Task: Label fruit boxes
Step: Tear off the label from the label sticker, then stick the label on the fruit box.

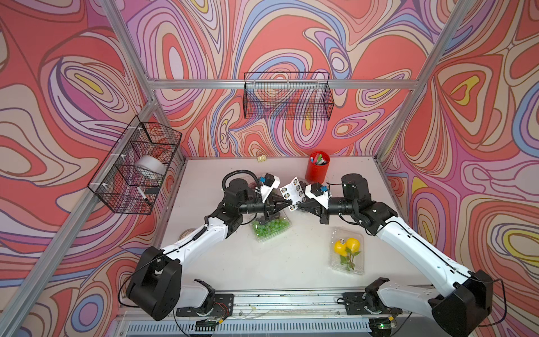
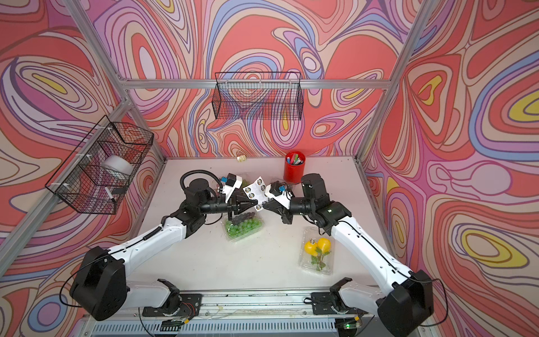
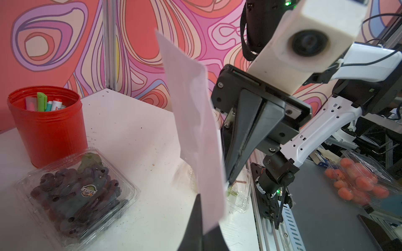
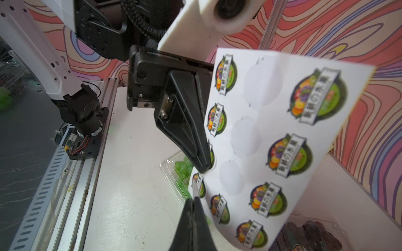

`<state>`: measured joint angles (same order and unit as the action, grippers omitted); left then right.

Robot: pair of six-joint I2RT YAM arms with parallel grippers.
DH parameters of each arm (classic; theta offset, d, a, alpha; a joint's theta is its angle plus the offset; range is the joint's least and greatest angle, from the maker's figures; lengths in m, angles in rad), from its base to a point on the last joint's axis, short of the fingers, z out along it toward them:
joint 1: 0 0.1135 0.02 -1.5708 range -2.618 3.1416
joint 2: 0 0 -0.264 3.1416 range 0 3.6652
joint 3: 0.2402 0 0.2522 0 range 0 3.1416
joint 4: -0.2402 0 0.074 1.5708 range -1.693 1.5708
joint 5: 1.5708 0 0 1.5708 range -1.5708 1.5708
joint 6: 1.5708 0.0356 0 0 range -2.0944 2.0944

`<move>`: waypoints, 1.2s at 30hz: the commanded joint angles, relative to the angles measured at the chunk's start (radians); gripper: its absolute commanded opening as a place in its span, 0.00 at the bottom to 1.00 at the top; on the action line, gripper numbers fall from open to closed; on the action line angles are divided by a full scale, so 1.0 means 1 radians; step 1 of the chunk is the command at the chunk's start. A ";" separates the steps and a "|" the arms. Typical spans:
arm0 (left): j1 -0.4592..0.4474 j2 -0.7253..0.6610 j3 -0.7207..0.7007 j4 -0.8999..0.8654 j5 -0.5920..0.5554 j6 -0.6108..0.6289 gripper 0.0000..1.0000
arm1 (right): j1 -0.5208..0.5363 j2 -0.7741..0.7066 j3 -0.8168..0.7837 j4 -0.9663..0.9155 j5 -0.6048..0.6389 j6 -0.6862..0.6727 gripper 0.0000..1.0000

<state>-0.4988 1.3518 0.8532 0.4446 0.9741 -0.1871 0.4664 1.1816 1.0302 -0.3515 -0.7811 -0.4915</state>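
White sticker sheet [image 1: 292, 191] held in mid-air | left hand [image 1: 291, 202] clenched on its edge, right hand [image 1: 298, 207] clenched beside it | green grape box [image 1: 271, 229] on table [image 1: 291, 262] underneath, yellow fruit box [image 1: 347, 251] near right arm | risk: opposing pulls could tear the paper

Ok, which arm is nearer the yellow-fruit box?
The right. Its forearm runs just beside the box; the left arm is across the table, by the green grapes.

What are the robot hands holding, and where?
The sticker sheet, up in the air: left gripper and right gripper both pinch the same edge, close together near a corner.
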 commanded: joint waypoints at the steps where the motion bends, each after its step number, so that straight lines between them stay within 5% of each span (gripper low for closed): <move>1: -0.007 -0.003 0.032 -0.034 -0.020 0.023 0.00 | 0.007 -0.038 -0.003 0.028 -0.032 0.043 0.00; 7: 0.004 -0.003 0.050 -0.122 -0.087 0.012 0.00 | 0.007 -0.023 -0.005 0.054 -0.047 0.156 0.00; 12: 0.101 -0.021 0.014 -0.098 -0.134 -0.113 0.00 | 0.022 0.059 0.014 0.059 -0.041 0.292 0.00; 22: 0.298 -0.104 0.024 -0.385 -0.250 -0.102 0.00 | 0.151 0.359 0.138 0.018 0.165 0.494 0.00; 36: 0.319 -0.142 -0.009 -0.469 -0.338 -0.107 0.00 | 0.218 0.676 0.383 -0.205 0.419 0.562 0.00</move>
<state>-0.1825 1.2388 0.8566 -0.0006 0.6594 -0.2863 0.6792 1.8420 1.3827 -0.5041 -0.4374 0.0544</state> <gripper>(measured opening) 0.048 0.042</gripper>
